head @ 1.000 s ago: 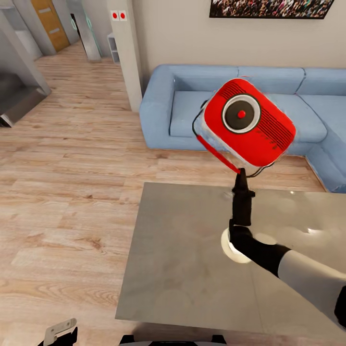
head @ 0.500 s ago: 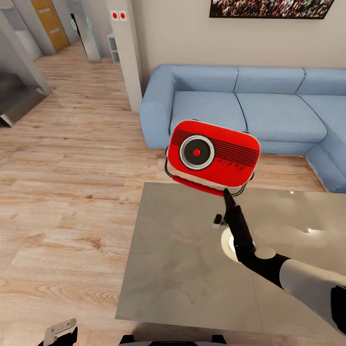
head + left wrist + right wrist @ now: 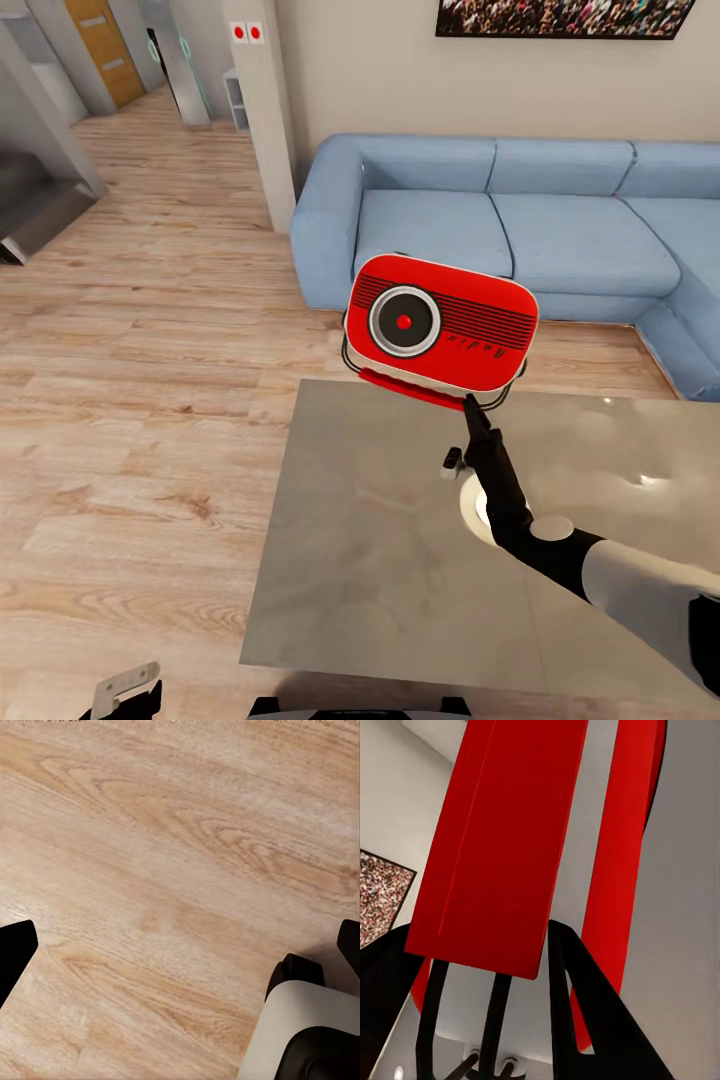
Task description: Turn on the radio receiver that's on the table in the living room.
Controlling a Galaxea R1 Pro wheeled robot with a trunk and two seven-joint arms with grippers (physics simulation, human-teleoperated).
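The radio [image 3: 441, 323] is held up above the far edge of the surface [image 3: 380, 560], clear of the glossy grey top, with its round dial and ribbed grille turned toward the head camera and the box tilted slightly down to the right. The right claw [image 3: 470, 408] is clenched on the radio at its lower edge, where a red handle and thin black wire frame run beneath the body; the black fingers are seen reaching up from the white forearm at the near right. In the right wrist view the radio's red handle is seen as a slab between the two dark fingers [image 3: 585, 1005], with the radio's body behind it. A light-blue sofa [image 3: 520, 215] stands beyond the surface against the beige wall, under a framed crowd picture [image 3: 560, 15]. The left claw [image 3: 125, 690] is seen low at the near left over the wood floor [image 3: 165, 870]; it is open and empty.
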